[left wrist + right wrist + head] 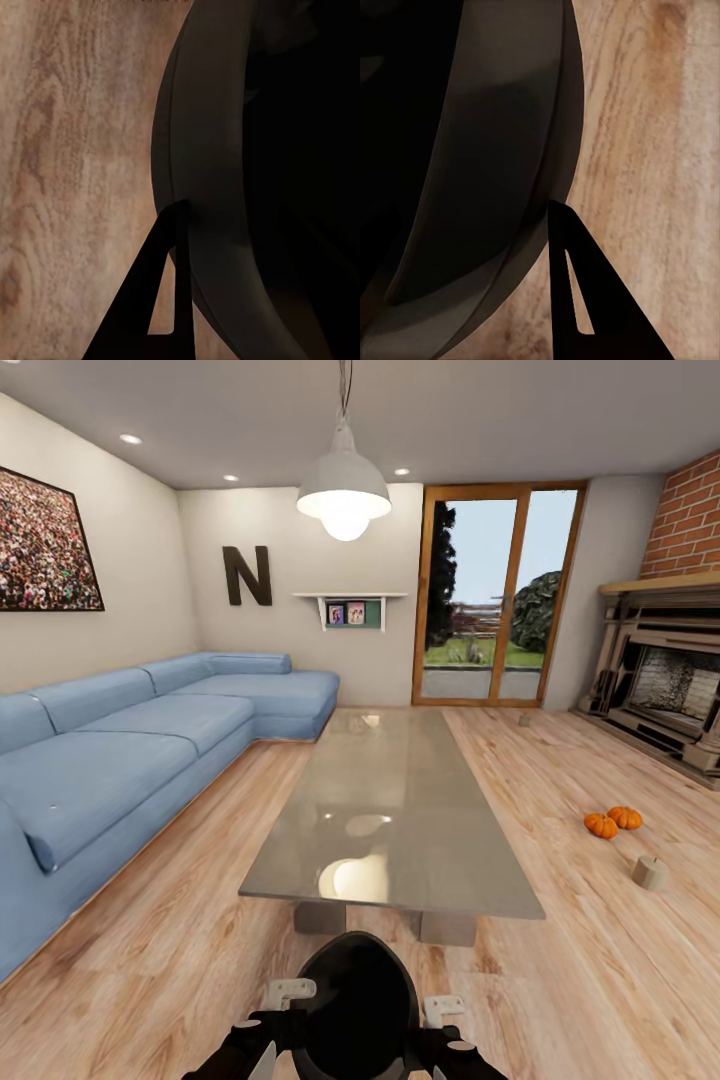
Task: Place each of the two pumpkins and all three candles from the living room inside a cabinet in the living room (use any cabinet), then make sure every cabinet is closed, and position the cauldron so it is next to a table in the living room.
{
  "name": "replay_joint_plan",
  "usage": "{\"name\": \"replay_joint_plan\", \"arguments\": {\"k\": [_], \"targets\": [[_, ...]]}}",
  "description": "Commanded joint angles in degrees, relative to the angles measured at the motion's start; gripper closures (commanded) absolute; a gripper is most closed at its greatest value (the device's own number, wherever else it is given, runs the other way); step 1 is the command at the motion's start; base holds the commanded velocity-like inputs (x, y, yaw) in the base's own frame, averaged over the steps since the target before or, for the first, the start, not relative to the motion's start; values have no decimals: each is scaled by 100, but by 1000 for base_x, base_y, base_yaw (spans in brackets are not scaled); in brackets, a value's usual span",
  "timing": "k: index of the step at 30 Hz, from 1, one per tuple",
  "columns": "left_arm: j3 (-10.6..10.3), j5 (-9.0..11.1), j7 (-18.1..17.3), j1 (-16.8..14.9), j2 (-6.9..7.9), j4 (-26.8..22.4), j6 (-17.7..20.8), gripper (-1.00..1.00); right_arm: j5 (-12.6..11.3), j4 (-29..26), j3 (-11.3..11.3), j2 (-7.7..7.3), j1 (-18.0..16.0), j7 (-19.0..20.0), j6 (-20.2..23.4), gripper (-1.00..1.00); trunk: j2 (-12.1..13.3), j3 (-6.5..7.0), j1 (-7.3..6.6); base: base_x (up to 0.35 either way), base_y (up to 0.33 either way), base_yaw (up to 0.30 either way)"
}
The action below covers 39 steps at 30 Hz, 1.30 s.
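Open wood floor (560, 780) flanks table (400, 810); pumpkins (613, 821) right.

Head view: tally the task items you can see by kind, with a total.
Pumpkins: 2, side by side on the floor
Candles: 2, one near the pumpkins, one small by the glass door
Cauldron: 1, black, between both arms
Total: 5
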Motion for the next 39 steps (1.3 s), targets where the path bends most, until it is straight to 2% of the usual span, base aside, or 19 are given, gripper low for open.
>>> {"name": "replay_joint_plan", "arguments": {"k": [1, 19, 39], "targets": [[-51, -25, 51, 0, 3, -25, -9, 100, -100, -8, -23, 6, -5, 19, 31, 100, -3, -5, -1, 83, 0, 0], [-50, -25, 56, 0, 3, -25, -5, 100, -99, -8, -23, 6, -5, 19, 31, 100, -3, -5, -1, 65, 0, 0], [-46, -25, 50, 0, 3, -25, -12, 100, -100, -8, -23, 6, -5, 19, 31, 100, -3, -5, -1, 4, 0, 0]]}}
